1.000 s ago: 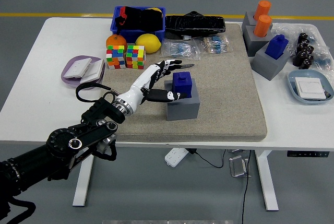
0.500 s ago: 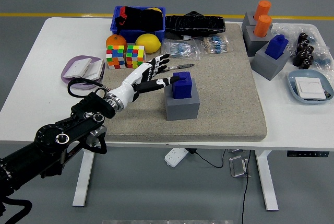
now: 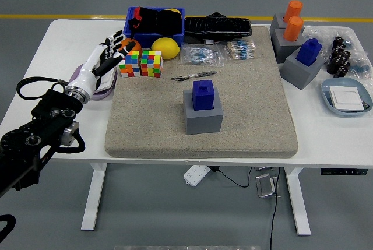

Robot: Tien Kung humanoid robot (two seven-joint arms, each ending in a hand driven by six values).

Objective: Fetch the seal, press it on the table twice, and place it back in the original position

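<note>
Seal (image 3: pixel 203 94), blue and blocky with a small knob on top, stands upright in its grey holder (image 3: pixel 203 118) near the middle of the mat (image 3: pixel 250 98), with no hand on it. Just behind it on the mat lies a thin dark tool (image 3: pixel 193 76).

The left hand (image 3: pixel 105 57) is well apart from the seal, out over the table's (image 3: pixel 58 40) left side. Its white and black fingers (image 3: pixel 112 46) are stretched out and spread, holding nothing; their tips point toward the orange (image 3: pixel 129 45) and the two cubes (image 3: pixel 140 63), though whether they touch cannot be told. Under the wrist sits a purple tray (image 3: pixel 78 84).

Behind the cubes are a lemon (image 3: pixel 165 47) and a blue bin (image 3: pixel 154 20). At the right edge of the mat a second blue seal (image 3: pixel 309 52) stands in its own grey holder, with two orange ones (image 3: pixel 292 20) in a holder behind it.
</note>
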